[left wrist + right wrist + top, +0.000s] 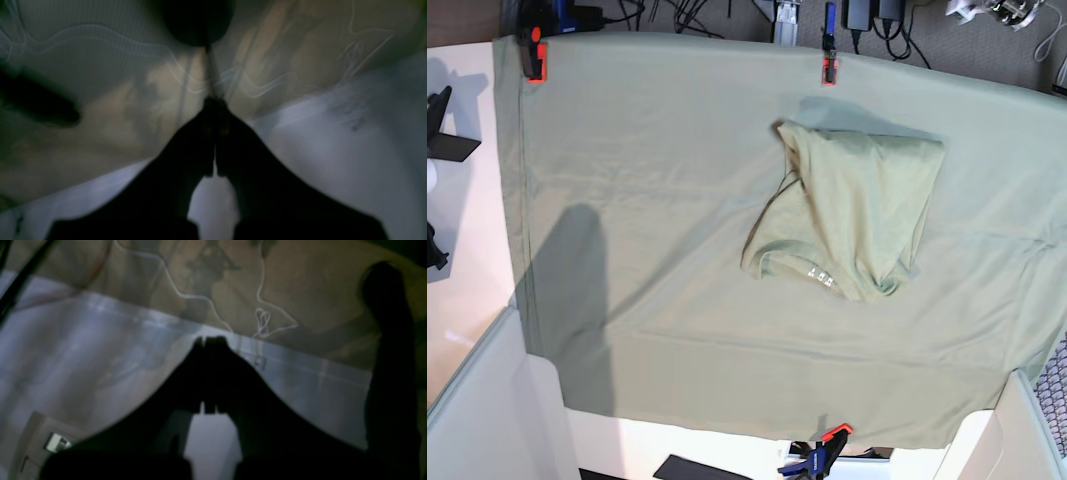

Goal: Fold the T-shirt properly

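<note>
Oddly, the left wrist view is dark and blurred: the left gripper [214, 110] fills the lower middle of the frame with its jaws pressed together and nothing visible between them. Behind it lie a tan floor with pale cables across the top and a whitish panel at lower right. No shirt shows here.

Next, the right wrist view shows much the same. The right gripper [210, 340] sits at centre, jaws closed to a thin slit and empty, over a pale panel, with brown floor and a looped white cord [263, 320] in the upper half.

Lastly, the base view holds the T-shirt [852, 205] right of centre in the upper half, lying on the large green cloth [657, 180] pinned by orange clamps [532, 55]. It is a pale sage, already doubled into a rough trapezoid, with the ribbed collar and small white label [817, 276] along its lower edge and a bunched corner at lower right. Neither arm appears over the cloth.

To finish well, I judge the claws should open, come in low at two corners of one edge, pinch only the top layers, and carry them over evenly, then smooth that bunched corner.
</note>
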Motion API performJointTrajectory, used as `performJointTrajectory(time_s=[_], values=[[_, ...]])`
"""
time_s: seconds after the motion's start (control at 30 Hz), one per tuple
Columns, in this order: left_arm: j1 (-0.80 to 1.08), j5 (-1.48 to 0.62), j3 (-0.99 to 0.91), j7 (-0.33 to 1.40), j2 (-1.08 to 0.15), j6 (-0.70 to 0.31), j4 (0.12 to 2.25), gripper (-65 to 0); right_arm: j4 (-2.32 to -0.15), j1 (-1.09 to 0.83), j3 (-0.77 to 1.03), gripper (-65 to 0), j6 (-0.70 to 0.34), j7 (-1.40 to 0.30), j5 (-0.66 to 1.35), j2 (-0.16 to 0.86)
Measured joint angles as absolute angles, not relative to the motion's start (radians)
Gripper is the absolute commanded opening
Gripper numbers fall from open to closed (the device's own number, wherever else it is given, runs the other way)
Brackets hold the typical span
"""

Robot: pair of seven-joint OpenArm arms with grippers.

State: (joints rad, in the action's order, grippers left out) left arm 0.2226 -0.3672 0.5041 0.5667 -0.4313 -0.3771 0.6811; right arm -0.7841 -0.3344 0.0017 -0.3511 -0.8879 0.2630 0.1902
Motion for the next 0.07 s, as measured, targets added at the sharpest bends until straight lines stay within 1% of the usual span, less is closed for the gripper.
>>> performJointTrajectory(time_s=[0.07], values=[[0.211, -0.371, 0.505, 0.551, -0.386, -0.372, 0.688, -65.0, -0.781, -0.31, 0.003, -65.0, -0.351, -0.889, 0.261, 0.181]])
